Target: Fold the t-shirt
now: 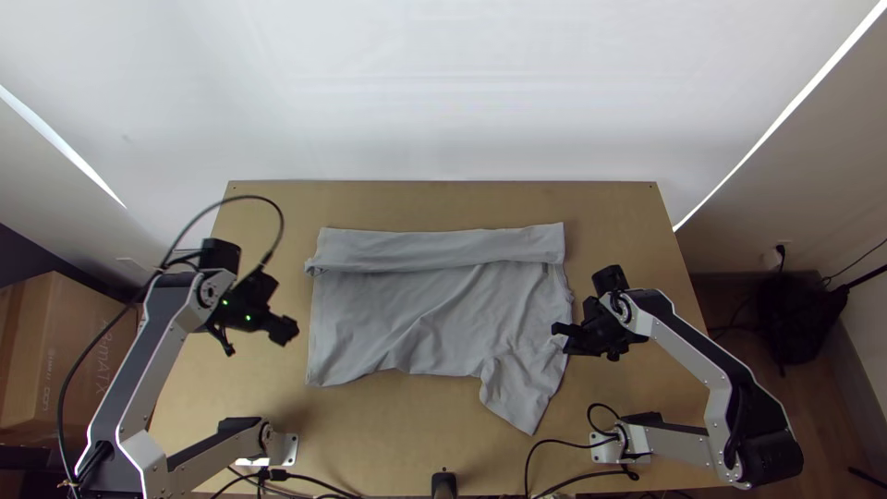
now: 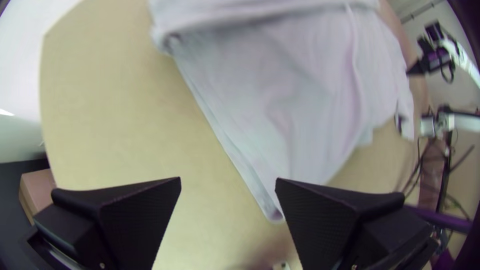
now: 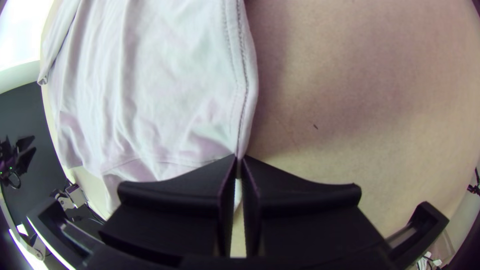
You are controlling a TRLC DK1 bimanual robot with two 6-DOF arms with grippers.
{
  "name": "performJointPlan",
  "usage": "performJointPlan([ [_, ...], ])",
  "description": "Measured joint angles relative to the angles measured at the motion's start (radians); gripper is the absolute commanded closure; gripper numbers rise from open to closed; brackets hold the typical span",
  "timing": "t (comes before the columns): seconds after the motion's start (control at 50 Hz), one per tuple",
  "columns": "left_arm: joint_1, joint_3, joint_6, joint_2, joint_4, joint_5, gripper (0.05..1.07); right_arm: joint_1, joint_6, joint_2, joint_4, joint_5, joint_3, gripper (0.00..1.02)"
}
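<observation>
The grey t-shirt [image 1: 425, 314] lies on the middle of the table, its far part folded over in a long band, with a sleeve sticking out toward the near edge at the right. Just left of the cloth, my left gripper [image 1: 255, 338] stands open and holds nothing. In the left wrist view the t-shirt [image 2: 300, 90] has a narrow corner by one finger of my left gripper [image 2: 228, 179]. My right gripper [image 1: 560, 334] is at the cloth's right edge. The right wrist view shows the right gripper [image 3: 238, 158] shut on the seamed edge of the t-shirt [image 3: 165, 75].
Bare wooden table [image 1: 443, 203] runs beyond the shirt and along both sides. Cables [image 1: 554, 444] lie near the right arm's base, and a small black object [image 1: 444, 483] stands at the near edge. A cardboard box [image 1: 69, 346] is off the table at the left.
</observation>
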Motion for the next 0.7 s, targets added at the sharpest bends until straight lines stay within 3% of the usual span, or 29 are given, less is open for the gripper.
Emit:
performJointPlan([
  [0.22, -0.122, -0.098, -0.025, 0.012, -0.121, -0.045, 0.14, -0.013, -0.003, -0.03, -0.001, 0.0, -0.002, 1.0],
  [0.62, -0.333, -0.232, -0.172, 0.013, -0.037, -0.071, 0.14, -0.027, -0.008, -0.044, -0.001, 0.0, -0.002, 1.0],
  [0.7, -0.367, -0.233, -0.194, 0.018, -0.023, -0.071, 0.23, -0.027, -0.008, -0.046, -0.002, 0.0, -0.002, 1.0],
])
